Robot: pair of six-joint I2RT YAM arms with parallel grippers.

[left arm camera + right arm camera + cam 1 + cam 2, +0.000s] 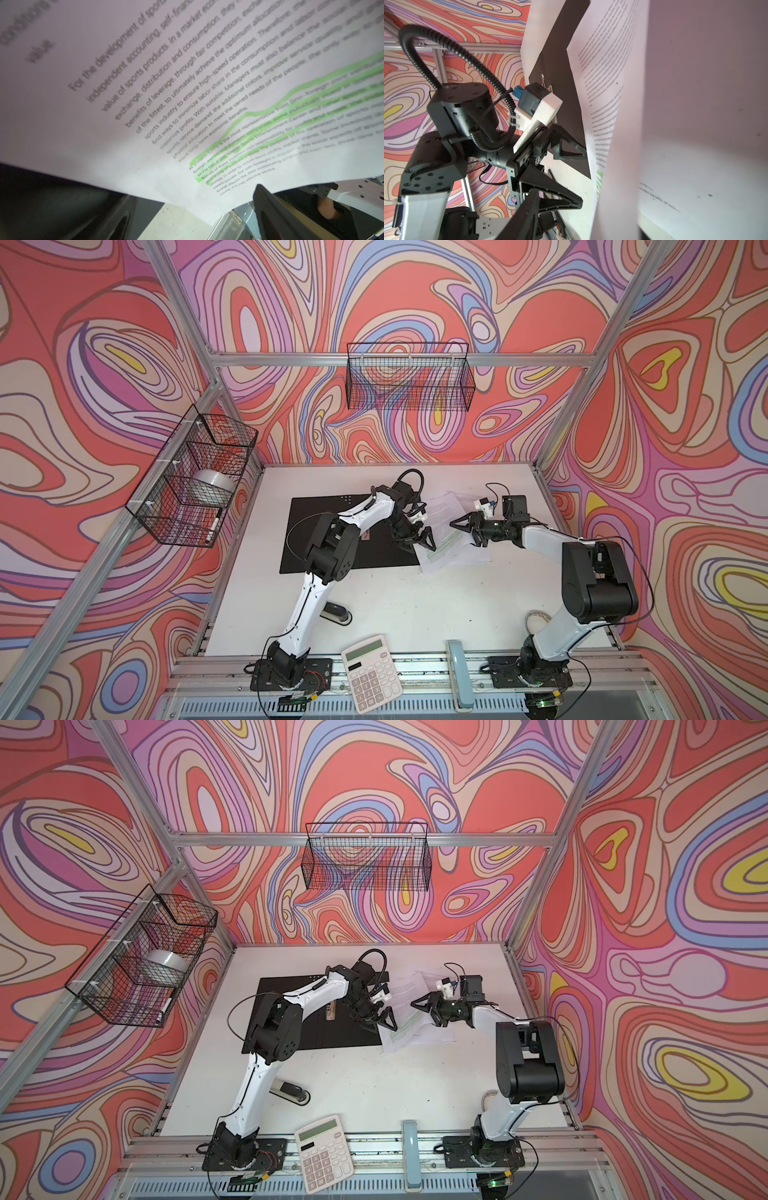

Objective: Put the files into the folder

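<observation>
The left arm (365,510) bends over the open black folder (316,514) on the bench (415,605). The left pincer (420,548) is spread wide at the edge of the files (446,549), which lie along the folder's right side. The right pincer (463,533) faces it. One sheet reads "For the development of sports" above green-marked lines (270,122). A raised sheet partly covers the right pincer, but it is open; I cannot tell whether it is closing.

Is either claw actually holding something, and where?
The left gripper is open at the edge of the white printed paper sheets, holding nothing. The right gripper is open and does not pinch them; whether it is closing cannot be told.
</observation>
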